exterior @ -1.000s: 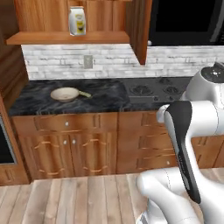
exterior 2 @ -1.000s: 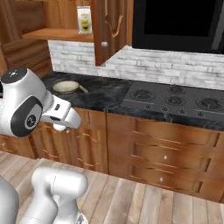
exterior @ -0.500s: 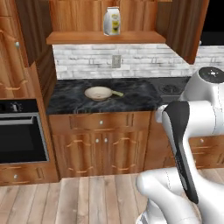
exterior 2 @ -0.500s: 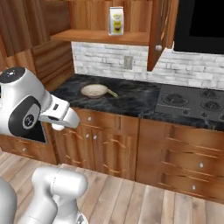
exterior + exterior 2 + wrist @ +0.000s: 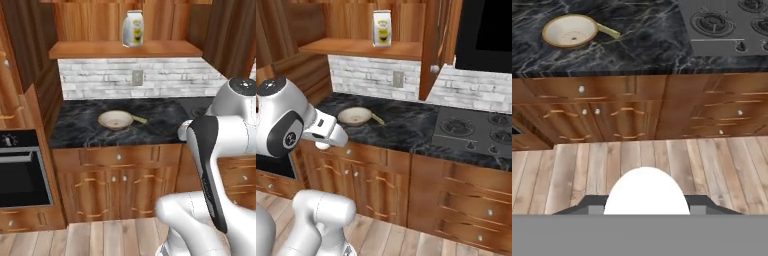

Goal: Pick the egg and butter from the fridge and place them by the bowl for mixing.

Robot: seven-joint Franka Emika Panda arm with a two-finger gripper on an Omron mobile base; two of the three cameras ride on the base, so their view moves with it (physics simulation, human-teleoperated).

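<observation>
- This is a home kitchen, a rendered one.
- A black marble counter lies on brown wooden cabinets with small round knobs.
- A gas stove is set in the counter at its right end.
- A built-in oven stands at the counter's left edge.
- Behind the counter is a white brick wall with a socket.
- A wooden shelf above carries a bag.
- The floor is of pale wooden planks.
</observation>
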